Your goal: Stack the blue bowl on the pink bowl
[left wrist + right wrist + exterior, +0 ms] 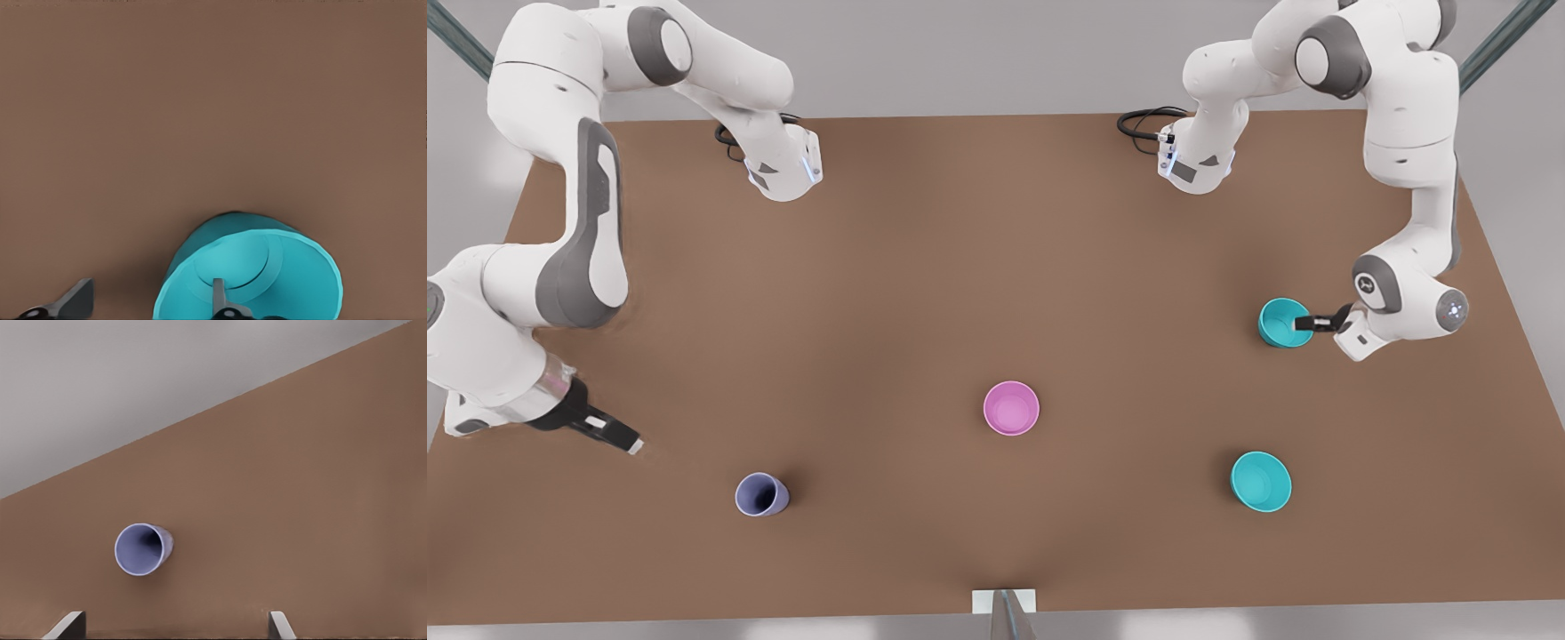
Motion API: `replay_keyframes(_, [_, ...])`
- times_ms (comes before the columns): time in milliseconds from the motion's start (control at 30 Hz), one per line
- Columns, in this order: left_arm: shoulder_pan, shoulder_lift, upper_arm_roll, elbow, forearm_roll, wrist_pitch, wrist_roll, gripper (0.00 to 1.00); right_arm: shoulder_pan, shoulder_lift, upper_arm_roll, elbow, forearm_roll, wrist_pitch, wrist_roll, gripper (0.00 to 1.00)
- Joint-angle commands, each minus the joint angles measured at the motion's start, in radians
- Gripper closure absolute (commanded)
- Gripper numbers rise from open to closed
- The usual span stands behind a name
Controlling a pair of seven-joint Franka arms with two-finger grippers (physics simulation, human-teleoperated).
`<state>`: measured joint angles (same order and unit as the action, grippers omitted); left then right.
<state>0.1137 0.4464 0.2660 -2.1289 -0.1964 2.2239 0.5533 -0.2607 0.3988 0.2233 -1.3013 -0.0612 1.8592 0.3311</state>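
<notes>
Nearest you in the front view, the lavender cup (761,494) stands at about 7 o'clock from the table's middle, and the brighter turquoise bowl (1261,481) sits at about 4 o'clock. The right gripper (624,442) hangs at roughly 8 o'clock, up and to the front view's left of the cup and apart from it. In the right wrist view you see its fingertips (67,626) spread wide with nothing between them, so it is released, and the lavender cup (142,549) lies ahead on the brown table (300,520).

Next, the pink bowl (1011,408) rests upright just below the table's centre, at about 6 o'clock, well apart from every other thing.

Farther back, at about 3 o'clock, you find the blue bowl (1283,322) with the left gripper (1307,324) at its rim on the front view's right side. The left wrist view shows the blue bowl (267,267) with one finger (219,293) inside it, clear of its wall. The other finger (73,300) stands well outside the bowl, so the jaws are open, not clamped on the wall.

The table (925,267) stretches bare toward 12 o'clock.
</notes>
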Motion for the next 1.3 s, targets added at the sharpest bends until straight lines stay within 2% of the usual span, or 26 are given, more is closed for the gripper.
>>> replay_keyframes(0, [0.000,0.006,-0.001,0.000,-0.044,0.056,0.295,0.64,-0.023,-0.066,0.001,-0.004,-0.034,-0.359,-0.592,0.00])
replay_keyframes(33, [0.000,0.006,-0.001,0.000,-0.046,0.046,0.293,0.76,-0.046,-0.089,0.001,-0.007,0.003,-0.388,-0.595,0.00])
replay_keyframes(67, [0.000,0.006,-0.001,0.000,-0.046,0.043,0.293,0.79,-0.084,-0.132,0.001,-0.073,0.031,-0.382,-0.609,0.00])
replay_keyframes(200, [0.000,0.002,-0.004,0.000,-0.087,-0.020,0.290,0.79,-0.095,-0.284,0.001,-0.305,0.047,-0.209,-0.612,0.00])
replay_keyframes(333, [-0.017,-0.034,-0.005,0.004,-0.149,-0.089,0.283,0.79,-0.089,-0.276,0.002,-0.296,0.046,-0.209,-0.606,0.00])
replay_keyframes(400, [-0.123,-0.112,-0.005,0.009,-0.149,-0.132,0.137,0.79,-0.097,-0.259,-0.002,-0.245,0.047,-0.218,-0.609,0.00])
replay_keyframes(467, [-0.311,-0.181,-0.005,0.023,-0.143,-0.138,-0.101,0.79,-0.103,-0.224,-0.002,-0.168,0.043,-0.236,-0.610,0.00])
replay_keyframes(533, [-0.502,-0.178,-0.005,0.107,-0.141,-0.136,-0.360,0.79,-0.106,-0.225,-0.005,-0.158,0.035,-0.259,-0.613,0.00])
replay_keyframes(567, [-0.589,-0.138,-0.005,0.162,-0.135,-0.135,-0.482,0.79,-0.089,-0.225,-0.028,-0.154,0.037,-0.258,-0.610,0.00])
replay_keyframes(600, [-0.659,-0.040,-0.007,0.289,-0.086,-0.141,-0.620,0.79,-0.046,-0.224,-0.062,-0.151,0.040,-0.259,-0.609,0.00])
replay_keyframes(633, [-0.692,0.033,-0.010,0.390,-0.075,-0.171,-0.723,0.79,0.027,-0.219,-0.131,-0.150,0.040,-0.258,-0.609,0.00])
replay_keyframes(667, [-0.716,0.144,-0.014,0.574,-0.074,-0.265,-0.864,0.79,0.190,-0.218,-0.298,-0.148,0.044,-0.259,-0.612,0.00])
replay_keyframes(833, [-0.736,0.393,-0.051,0.926,-0.118,-0.280,-1.102,0.79,0.195,-0.216,-0.308,-0.138,0.049,-0.259,-0.616,0.00])
replay_keyframes(1067, [-0.735,0.469,-0.106,1.040,-0.202,-0.279,-1.222,0.79,0.201,-0.210,-0.302,-0.139,0.035,-0.268,-0.621,0.00])
replay_keyframes(1267, [-0.735,0.486,-0.117,1.051,-0.202,-0.274,-1.227,0.79,0.209,-0.209,-0.300,-0.141,0.034,-0.270,-0.621,0.00])
